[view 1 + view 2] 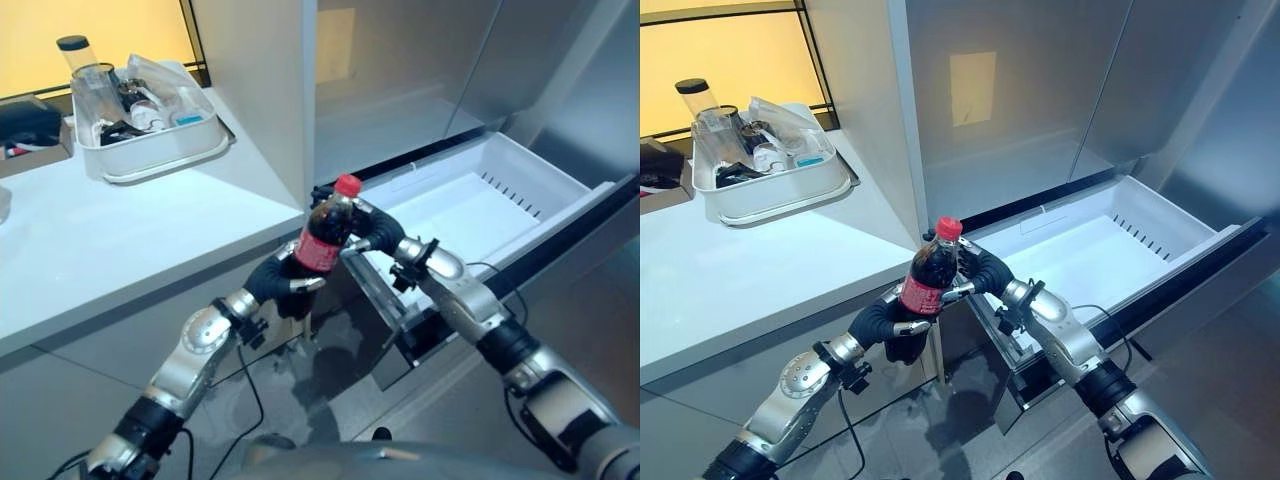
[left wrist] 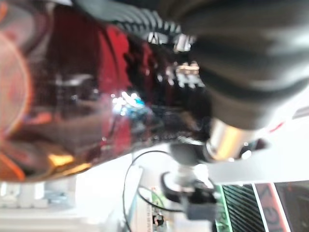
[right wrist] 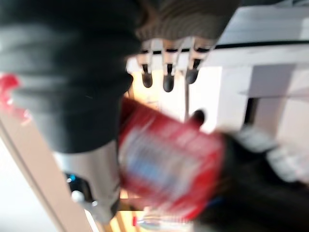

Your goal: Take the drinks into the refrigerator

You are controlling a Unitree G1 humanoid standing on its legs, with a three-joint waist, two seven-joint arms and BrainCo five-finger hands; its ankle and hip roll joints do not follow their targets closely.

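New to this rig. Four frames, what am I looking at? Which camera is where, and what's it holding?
It is a humanoid robot with two arms. The two wide pictures come from a stereo camera on its head, looking down; the two close ones come from cameras on its wrists. Both the left hand and the right hand are on a cola bottle with a red cap, held upright in front of an open white refrigerator drawer. On the white counter sits a white tub of kitchen items. Its right hand's fingers are spread wide.
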